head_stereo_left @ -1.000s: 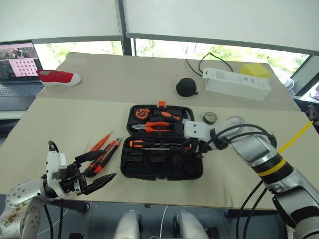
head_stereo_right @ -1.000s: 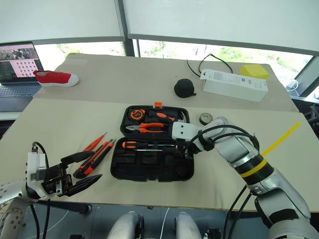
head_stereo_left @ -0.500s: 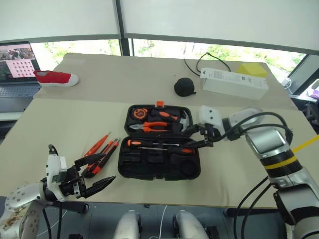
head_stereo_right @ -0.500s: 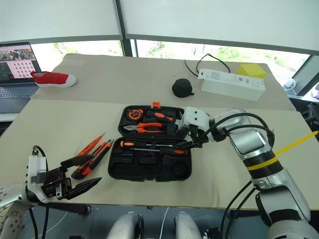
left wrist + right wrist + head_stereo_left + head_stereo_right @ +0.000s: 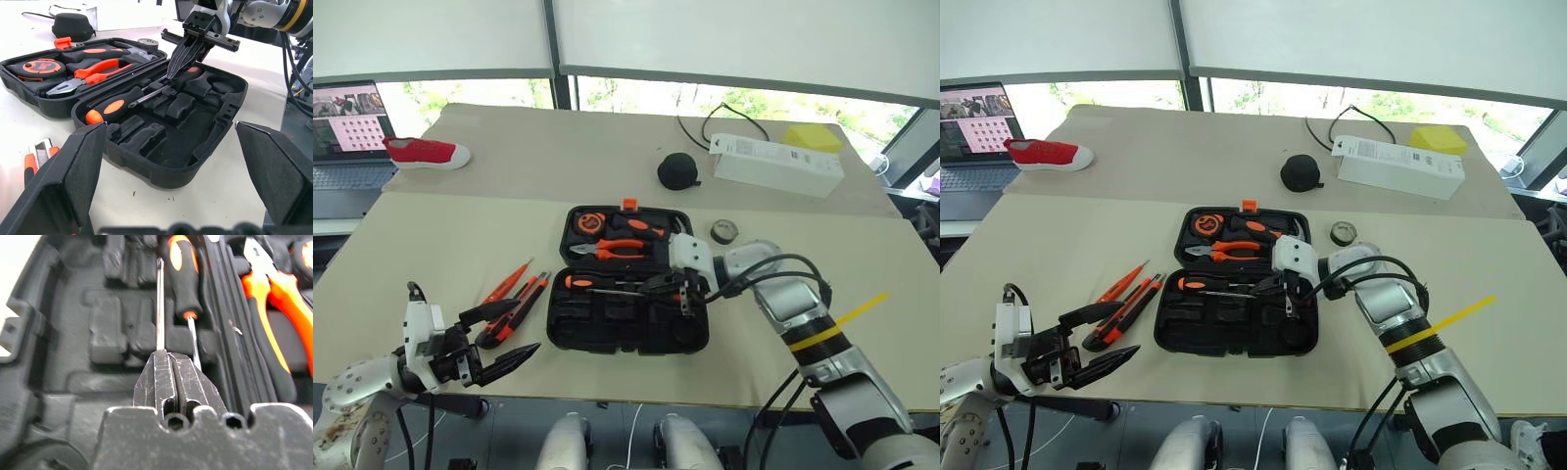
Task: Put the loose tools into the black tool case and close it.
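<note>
black tool case (image 5: pixel 628 338): open flat at table (image 5: pixel 440 250) centre, orange latch at 12 o'clock edge. far half holds orange-handled pliers (image 5: pixel 622 249) and tape measure (image 5: pixel 591 223). near half holds two long screwdrivers (image 5: pixel 115 105) lying side by side in the recesses.
right gripper (image 5: pixel 680 291): jaws pressed together, tips poised over the screwdrivers in the near half; whether they touch cannot be told.
left gripper (image 5: pixel 499 338): jaws spread wide, nothing between them, at 8 o'clock of the case, over the table just inside its near edge.
utility knife (image 5: pixel 521 306) and slim tester screwdriver (image 5: pixel 509 282): loose on the table at 9 o'clock of the case.
small tape roll (image 5: pixel 725 231): at 2 o'clock of the case.
</note>
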`<action>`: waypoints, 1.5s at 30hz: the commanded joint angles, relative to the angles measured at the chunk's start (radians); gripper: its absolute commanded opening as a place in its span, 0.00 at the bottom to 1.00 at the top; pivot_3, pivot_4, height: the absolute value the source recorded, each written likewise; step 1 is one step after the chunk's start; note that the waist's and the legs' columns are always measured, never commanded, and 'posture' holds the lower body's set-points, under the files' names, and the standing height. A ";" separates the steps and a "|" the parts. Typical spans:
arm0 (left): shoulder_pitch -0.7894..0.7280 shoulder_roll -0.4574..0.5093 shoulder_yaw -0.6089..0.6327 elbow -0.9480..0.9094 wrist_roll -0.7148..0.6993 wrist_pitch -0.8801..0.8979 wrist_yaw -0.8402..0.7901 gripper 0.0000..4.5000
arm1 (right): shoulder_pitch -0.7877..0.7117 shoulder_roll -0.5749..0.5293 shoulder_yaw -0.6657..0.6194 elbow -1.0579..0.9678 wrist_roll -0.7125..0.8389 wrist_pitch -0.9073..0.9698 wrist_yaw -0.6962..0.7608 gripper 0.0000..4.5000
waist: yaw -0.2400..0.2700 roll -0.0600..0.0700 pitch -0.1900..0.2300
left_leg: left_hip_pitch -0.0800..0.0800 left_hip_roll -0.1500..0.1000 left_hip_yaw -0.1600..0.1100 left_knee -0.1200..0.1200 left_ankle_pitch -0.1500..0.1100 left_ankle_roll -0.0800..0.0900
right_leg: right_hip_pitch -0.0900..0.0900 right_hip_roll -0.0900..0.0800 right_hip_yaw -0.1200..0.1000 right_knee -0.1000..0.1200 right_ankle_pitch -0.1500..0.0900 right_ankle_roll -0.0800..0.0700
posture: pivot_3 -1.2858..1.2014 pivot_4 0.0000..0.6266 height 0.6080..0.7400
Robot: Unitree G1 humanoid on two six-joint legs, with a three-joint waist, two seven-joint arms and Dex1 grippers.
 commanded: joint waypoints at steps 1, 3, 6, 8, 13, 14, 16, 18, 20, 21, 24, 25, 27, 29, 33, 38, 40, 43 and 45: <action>0.002 0.010 0.017 -0.014 0.003 -0.018 0.005 1.00 | 0.019 0.004 0.020 0.017 -0.029 -0.033 -0.004 0.01 | 0.000 0.000 0.000 | 0.000 0.000 0.000 0.000 0.000 0.000 | 0.000 0.000 0.000 0.000 0.000 0.000 | 0.52 0.24 1.00; 0.005 0.010 0.018 -0.015 0.005 -0.017 0.008 1.00 | 0.022 0.012 0.027 0.028 -0.037 -0.044 -0.012 0.01 | -0.001 0.000 0.000 | 0.000 0.000 0.000 0.000 0.000 0.000 | 0.000 0.000 0.000 0.000 0.000 0.000 | 0.52 0.24 1.00; 0.012 0.008 0.018 -0.020 0.009 -0.015 0.016 1.00 | 0.022 0.026 0.050 0.069 -0.081 -0.079 -0.036 0.01 | -0.002 0.000 0.000 | 0.002 0.000 0.000 0.000 0.000 0.000 | 0.001 0.000 0.000 0.000 0.000 0.000 | 0.52 0.24 1.00; 0.016 0.009 0.020 -0.019 0.010 -0.014 0.021 1.00 | 0.020 0.035 0.061 0.075 -0.096 -0.091 -0.043 0.01 | -0.005 -0.001 0.000 | 0.004 0.000 0.001 0.000 0.000 0.000 | 0.003 0.001 0.000 0.000 0.000 0.000 | 0.52 0.24 1.00; 0.046 0.000 0.049 -0.031 -0.006 0.000 0.058 1.00 | 0.033 0.049 0.020 0.003 -0.035 -0.072 -0.039 0.01 | -0.010 -0.001 0.000 | 0.011 0.001 0.000 0.000 0.000 0.000 | 0.009 0.001 0.000 0.000 0.000 -0.001 | 0.52 0.24 1.00; 0.056 -0.004 0.071 -0.027 -0.020 0.009 0.075 1.00 | 0.039 0.043 -0.015 -0.017 -0.005 -0.082 -0.041 0.01 | -0.010 -0.001 0.000 | 0.011 0.001 0.000 0.000 0.000 0.000 | 0.009 0.001 0.000 0.000 0.000 -0.001 | 0.52 0.24 1.00; 0.075 -0.012 0.110 -0.020 -0.040 0.021 0.106 1.00 | 0.055 0.032 -0.075 -0.048 0.043 -0.108 -0.047 0.01 | -0.009 -0.001 0.000 | 0.010 0.002 -0.001 -0.001 0.000 0.000 | 0.008 0.001 0.000 0.000 0.000 -0.001 | 0.52 0.24 1.00; 0.111 -0.024 0.185 0.024 -0.038 0.015 0.147 1.00 | 0.109 -0.015 -0.168 -0.118 0.149 -0.073 -0.010 0.06 | -0.006 0.000 0.000 | 0.007 0.001 -0.002 -0.001 0.000 0.000 | 0.005 0.000 0.000 0.000 0.000 -0.001 | 0.52 0.24 1.00; 0.157 -0.035 0.266 0.088 -0.021 -0.003 0.178 1.00 | 0.184 -0.069 -0.263 -0.180 0.244 -0.072 0.028 0.17 | 0.001 0.000 0.000 | 0.005 0.000 -0.001 -0.001 0.000 0.000 | 0.003 -0.001 0.001 0.000 0.000 0.000 | 0.52 0.24 1.00; 0.179 -0.038 0.297 0.116 -0.015 -0.005 0.183 1.00 | 0.216 -0.084 -0.303 -0.200 0.272 -0.083 0.025 0.26 | 0.002 -0.001 0.000 | 0.003 0.000 -0.001 -0.001 0.000 0.000 | 0.002 -0.002 0.000 0.000 0.000 0.000 | 0.52 0.24 1.00; 0.238 -0.026 0.367 0.186 0.003 0.047 0.250 1.00 | 0.311 -0.135 -0.385 -0.237 0.293 -0.128 0.016 0.49 | 0.001 -0.002 0.000 | 0.003 0.000 -0.001 -0.001 -0.001 0.000 | 0.002 -0.002 0.000 -0.002 0.000 0.001 | 0.52 0.24 1.00; 0.255 -0.024 0.387 0.196 -0.003 0.054 0.256 1.00 | 0.350 -0.151 -0.413 -0.244 0.297 -0.141 0.018 0.54 | 0.001 -0.002 0.000 | 0.003 0.000 -0.001 -0.001 -0.001 0.000 | 0.002 -0.003 0.000 -0.002 0.000 0.001 | 0.52 0.24 1.00; 0.281 -0.021 0.425 0.208 -0.017 0.068 0.263 1.00 | 0.429 -0.150 -0.487 -0.242 0.342 -0.201 0.033 0.68 | 0.002 -0.003 0.000 | 0.004 0.001 -0.001 -0.001 -0.001 0.000 | 0.003 -0.002 0.000 -0.002 -0.001 0.001 | 0.52 0.24 1.00; 0.293 -0.013 0.443 0.211 -0.020 0.081 0.266 1.00 | 0.503 -0.147 -0.548 -0.239 0.388 -0.247 0.053 0.84 | 0.003 -0.003 0.000 | 0.005 0.001 0.001 -0.001 -0.001 0.000 | 0.003 -0.001 0.000 -0.002 -0.001 0.000 | 0.52 0.24 1.00; 0.276 0.041 0.426 0.188 -0.023 0.151 0.263 1.00 | 0.600 -0.181 -0.600 -0.272 0.447 -0.177 0.054 0.99 | 0.003 -0.003 0.000 | 0.006 0.000 0.002 -0.001 -0.001 0.000 | 0.005 -0.003 0.001 -0.002 -0.001 0.001 | 0.52 0.24 1.00; 0.118 0.172 0.320 0.083 -0.056 0.383 0.363 1.00 | 0.598 -0.184 -0.588 -0.379 0.472 -0.152 0.016 0.99 | 0.003 -0.002 0.001 | 0.009 0.001 0.001 -0.001 -0.001 0.000 | 0.008 -0.001 0.001 -0.001 -0.001 0.000 | 0.52 0.24 1.00; 0.024 0.239 0.231 0.074 -0.018 0.471 0.413 1.00 | 0.567 -0.192 -0.562 -0.433 0.475 -0.124 -0.002 0.99 | 0.003 -0.002 0.001 | 0.009 0.001 0.001 -0.001 -0.001 -0.001 | 0.008 -0.001 0.001 -0.001 -0.001 0.001 | 0.52 0.24 1.00; -0.105 0.287 0.118 0.097 0.023 0.547 0.451 1.00 | 0.525 -0.204 -0.534 -0.487 0.476 -0.072 -0.027 0.99 | 0.000 -0.002 0.001 | 0.009 0.000 0.000 -0.001 0.000 -0.001 | 0.008 -0.001 0.001 -0.001 -0.001 0.001 | 0.52 0.24 1.00; -0.218 0.305 0.009 0.136 0.077 0.567 0.469 1.00 | 0.485 -0.224 -0.508 -0.525 0.465 -0.033 -0.039 0.99 | -0.002 -0.002 0.001 | 0.009 0.000 0.000 -0.002 -0.001 -0.001 | 0.007 -0.001 0.001 -0.001 -0.001 0.001 | 0.52 0.24 1.00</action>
